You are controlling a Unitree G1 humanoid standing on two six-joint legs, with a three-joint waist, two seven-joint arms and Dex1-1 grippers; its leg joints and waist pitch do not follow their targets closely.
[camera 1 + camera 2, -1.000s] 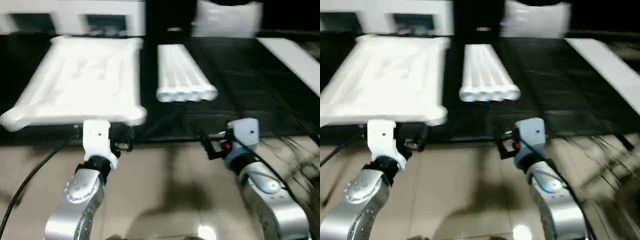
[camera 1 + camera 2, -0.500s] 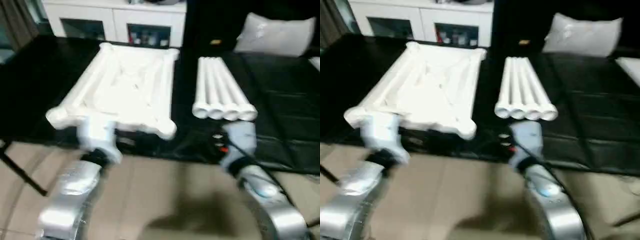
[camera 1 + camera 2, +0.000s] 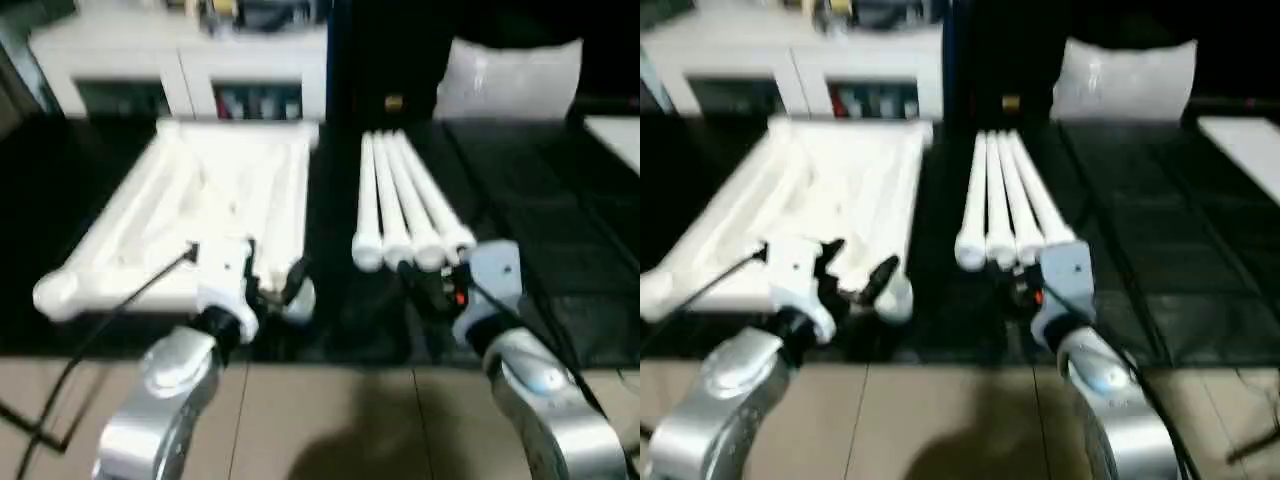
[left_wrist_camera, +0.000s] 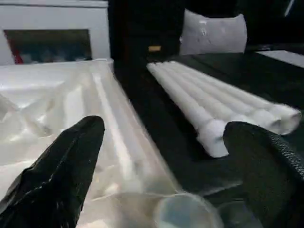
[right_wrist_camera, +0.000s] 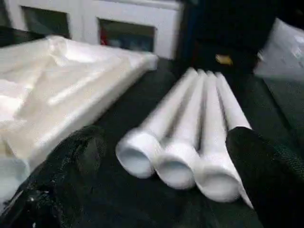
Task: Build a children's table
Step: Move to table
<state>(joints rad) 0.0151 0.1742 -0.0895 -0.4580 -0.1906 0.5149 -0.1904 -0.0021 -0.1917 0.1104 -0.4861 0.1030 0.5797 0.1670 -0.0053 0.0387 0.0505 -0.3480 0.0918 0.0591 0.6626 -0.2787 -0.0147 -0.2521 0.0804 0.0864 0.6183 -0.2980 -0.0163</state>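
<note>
The white plastic rectangular tabletop (image 3: 195,215) lies upside down on the black mat (image 3: 560,230), ribbed underside up, round corner sockets showing; just beside it, on the robot's right, the four long tapered white plastic legs (image 3: 405,205) lie side by side, touching one another, open ends toward the robot; nothing is joined yet, so I judge the task to be at its opening step, the reach for a first leg. The left gripper (image 3: 855,275) hangs over the near right corner of the tabletop, its two black fingers (image 4: 61,166) spread wide and holding nothing; the right gripper (image 5: 161,185) sits just before the leg ends, fingers likewise wide apart and empty. The next move probably calls for the right gripper to close round one leg near its open end, lift it clear of its neighbours, and carry it to a corner socket (image 3: 55,292); the legs lie packed, so separating one may be awkward. Behind stand a white cabinet with glass doors (image 3: 190,60) and a pale pillow-like bag (image 3: 510,75).
</note>
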